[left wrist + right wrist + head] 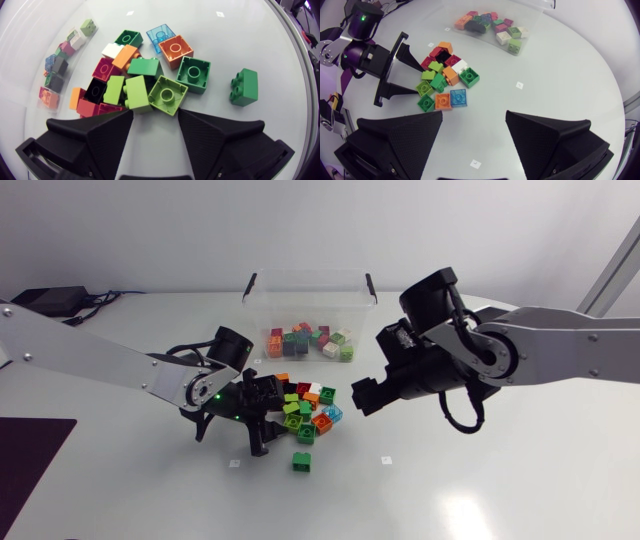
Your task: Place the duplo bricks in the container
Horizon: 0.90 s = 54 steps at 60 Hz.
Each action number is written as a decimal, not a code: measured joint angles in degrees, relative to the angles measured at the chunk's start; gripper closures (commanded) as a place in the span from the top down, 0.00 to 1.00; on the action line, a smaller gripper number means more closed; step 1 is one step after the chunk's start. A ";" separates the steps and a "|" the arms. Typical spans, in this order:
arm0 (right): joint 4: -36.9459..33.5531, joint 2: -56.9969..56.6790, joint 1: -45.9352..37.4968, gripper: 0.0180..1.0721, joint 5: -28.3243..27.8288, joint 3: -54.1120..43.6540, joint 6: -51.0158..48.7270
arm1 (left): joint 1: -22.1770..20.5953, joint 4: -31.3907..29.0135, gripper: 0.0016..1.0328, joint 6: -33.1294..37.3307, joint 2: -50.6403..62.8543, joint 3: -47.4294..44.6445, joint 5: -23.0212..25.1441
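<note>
White table (pixel 520 480), clear container (pixel 262 300) far middle, some bricks already inside. My right gripper (pixel 474 117) hangs right of the brick pile (pixel 308 408), spread wide, empty. My left gripper (pixel 156 117) is at the pile's left edge, spread wide, empty. Bricks likely light, rigid, slick. I'd pinch the light green brick (pixel 168 95) by its flat sides.

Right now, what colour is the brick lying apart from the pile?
The lone brick is green, clearest in the left wrist view.
</note>
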 measured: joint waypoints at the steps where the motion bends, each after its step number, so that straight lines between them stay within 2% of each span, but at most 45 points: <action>1: -0.02 0.02 -0.02 0.87 0.00 -0.09 0.00 | -0.02 0.00 0.58 0.00 -0.02 -0.02 0.02; 21: 0.02 0.22 0.07 0.87 -0.17 -0.24 -0.90 | -0.02 -0.72 0.58 0.24 -8.70 -6.49 3.02; 34: 0.02 0.57 1.66 0.87 -0.17 -0.37 -0.90 | -0.02 -0.46 0.58 -0.04 -5.53 -3.96 2.89; 43: 0.00 0.57 1.62 0.87 -0.15 -1.55 -1.09 | -0.02 -1.60 0.58 -4.31 -2.16 0.00 0.87; 54: -0.02 0.52 1.51 0.87 -0.15 -2.62 -1.31 | -0.90 -9.22 0.58 -12.37 0.13 6.47 -2.95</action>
